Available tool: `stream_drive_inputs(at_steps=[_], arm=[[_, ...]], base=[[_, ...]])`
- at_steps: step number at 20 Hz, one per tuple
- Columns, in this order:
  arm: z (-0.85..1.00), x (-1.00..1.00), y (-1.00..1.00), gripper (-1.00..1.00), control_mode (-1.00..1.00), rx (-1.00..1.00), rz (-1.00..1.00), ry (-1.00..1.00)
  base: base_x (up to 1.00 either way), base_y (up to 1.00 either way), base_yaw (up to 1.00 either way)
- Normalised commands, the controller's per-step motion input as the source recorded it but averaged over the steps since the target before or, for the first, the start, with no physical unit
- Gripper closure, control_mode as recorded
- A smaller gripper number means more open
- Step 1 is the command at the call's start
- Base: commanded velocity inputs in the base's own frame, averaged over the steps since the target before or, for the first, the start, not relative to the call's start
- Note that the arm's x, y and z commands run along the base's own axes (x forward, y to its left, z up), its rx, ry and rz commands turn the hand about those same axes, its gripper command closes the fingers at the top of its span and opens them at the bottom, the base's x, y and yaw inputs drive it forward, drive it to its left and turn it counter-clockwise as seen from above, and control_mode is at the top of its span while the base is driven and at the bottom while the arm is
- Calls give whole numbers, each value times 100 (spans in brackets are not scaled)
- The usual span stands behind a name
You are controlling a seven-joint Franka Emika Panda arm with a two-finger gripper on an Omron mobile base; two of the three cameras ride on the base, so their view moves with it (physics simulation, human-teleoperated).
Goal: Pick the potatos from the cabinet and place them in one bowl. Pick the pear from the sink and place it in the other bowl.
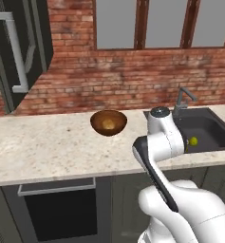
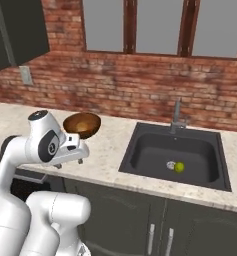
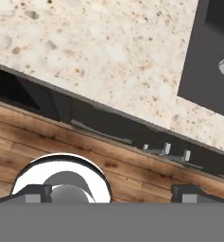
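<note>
End effector (image 3: 108,191) hangs over the bench (image 1: 47,147) front edge, fingers apart, empty. Pear (image 2: 179,167) lies rightward in the sink (image 2: 145,150), beside the drain.

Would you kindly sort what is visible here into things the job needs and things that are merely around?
Belongs to the job:
- dark-brown bowl
- pear in the sink
- wall cabinet
- gripper

Just around:
- faucet
- silver drain
- windows
- counter
</note>
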Motion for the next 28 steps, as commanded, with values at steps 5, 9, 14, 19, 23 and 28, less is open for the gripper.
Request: stream_drive_inputs(at_steps=[5,9,14,19,23,28], arm=[[0,0,0,-100,100,0,0,0],[0,0,0,-100,100,0,0,0],[0,0,0,-100,100,0,0,0],[0,0,0,-100,100,0,0,0],[0,0,0,-100,100,0,0,0],[0,0,0,-100,100,0,0,0]], base=[[-65,-50,-9],[17,-71,-20],[50,-80,-12],[47,-83,-6],[31,-99,-1],[41,-91,0]])
